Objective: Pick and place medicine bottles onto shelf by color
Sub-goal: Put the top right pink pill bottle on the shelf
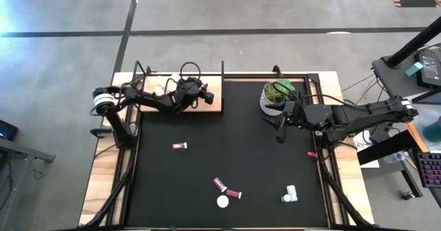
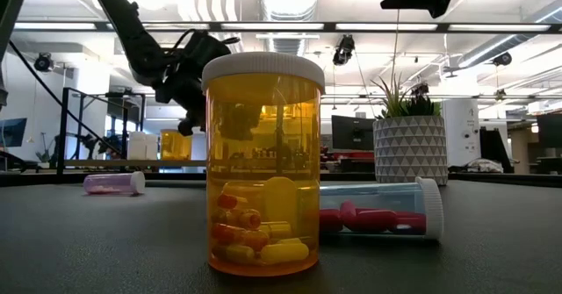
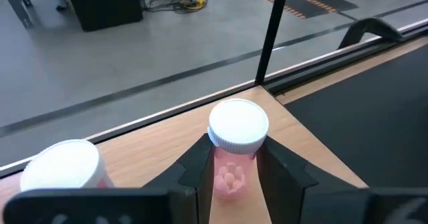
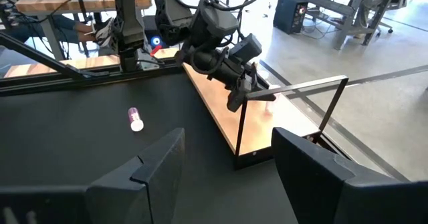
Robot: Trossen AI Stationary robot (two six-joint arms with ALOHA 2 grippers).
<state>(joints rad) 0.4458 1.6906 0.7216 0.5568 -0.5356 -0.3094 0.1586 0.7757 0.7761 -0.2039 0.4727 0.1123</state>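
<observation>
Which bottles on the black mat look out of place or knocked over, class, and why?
Several medicine bottles lie on their sides on the mat: a small one alone toward the left, a dark red pair and a white one near the front edge. One with its white cap up stands upright. Nothing looks spilled.

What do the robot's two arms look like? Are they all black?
Mostly, yes. Both arms are dark and jointed, with black cables looping along them. The left arm has a white band near its base, and the right arm a pale band near its own. Each ends in two flat, dark, blocky jaws.
</observation>
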